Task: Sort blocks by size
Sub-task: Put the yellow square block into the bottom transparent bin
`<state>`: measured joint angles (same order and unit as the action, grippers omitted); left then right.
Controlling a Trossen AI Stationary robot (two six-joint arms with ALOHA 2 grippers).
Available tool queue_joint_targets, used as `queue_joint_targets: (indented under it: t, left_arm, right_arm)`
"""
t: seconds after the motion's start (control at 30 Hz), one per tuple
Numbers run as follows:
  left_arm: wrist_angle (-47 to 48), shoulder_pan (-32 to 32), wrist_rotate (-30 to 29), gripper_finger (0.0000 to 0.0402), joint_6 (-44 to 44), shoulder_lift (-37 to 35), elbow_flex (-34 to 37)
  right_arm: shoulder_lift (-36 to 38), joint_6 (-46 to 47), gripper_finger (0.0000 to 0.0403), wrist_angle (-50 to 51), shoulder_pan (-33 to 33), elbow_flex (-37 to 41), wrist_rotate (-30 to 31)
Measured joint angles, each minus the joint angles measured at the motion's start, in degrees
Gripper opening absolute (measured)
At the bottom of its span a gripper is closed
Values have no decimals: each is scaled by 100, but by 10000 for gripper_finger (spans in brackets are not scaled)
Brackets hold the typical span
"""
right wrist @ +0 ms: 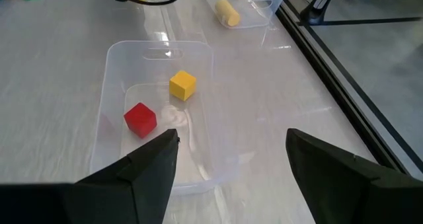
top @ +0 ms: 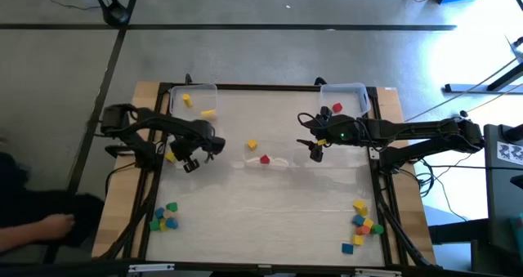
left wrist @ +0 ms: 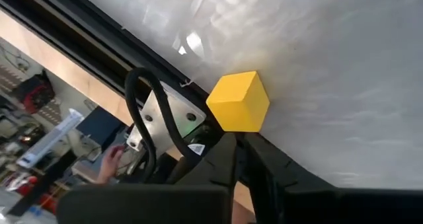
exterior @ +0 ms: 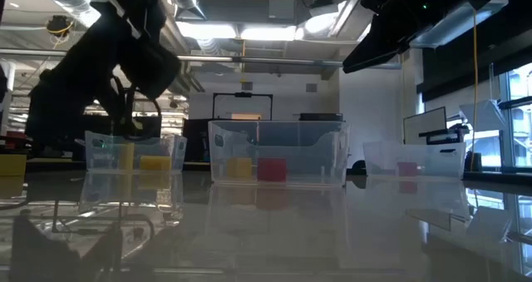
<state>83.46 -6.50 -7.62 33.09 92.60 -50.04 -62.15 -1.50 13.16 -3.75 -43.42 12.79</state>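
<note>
Two blocks, one red cube (right wrist: 140, 117) and one yellow cube (right wrist: 183, 85), lie apart in a clear plastic bin (right wrist: 119, 55) at table centre. Left gripper (top: 193, 159), at 9 o'clock w/ arm stretched inward, is clenched on a smooth yellow block (left wrist: 239, 102). Right gripper (right wrist: 231, 158), at 3 o'clock, hovers w/ fingers spread, nothing held. Loose mixed-colour piles sit at 7 (top: 164, 217) & 5 o'clock (top: 362, 221).

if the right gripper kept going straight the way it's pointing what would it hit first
Probably the clear bin at mid-table: the open right gripper faces it, with the red block nearest inside and a yellow block beyond. Depth is hard to judge.
</note>
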Motion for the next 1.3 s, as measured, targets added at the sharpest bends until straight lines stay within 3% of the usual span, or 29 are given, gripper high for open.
queue_joint_targets:
  t: [0.43, 0.57, 0.93, 1.3]
  left_arm:
    - [-303, -60, 5, 6, -570, 494, 261]
    - [-258, -196, 43, 5, -506, 515, 648]
    - [-691, -196, 128, 5, -929, 511, 684]
    - [-1027, 565, 82, 5, -956, 485, -230]
  right_arm:
    - [0, 37, 280, 35, 0, 0, -92]
    - [0, 37, 280, 33, 0, 0, -91]
    - [0, 35, 280, -1, 0, 0, -91]
    - [0, 35, 280, -1, 0, -2, -87]
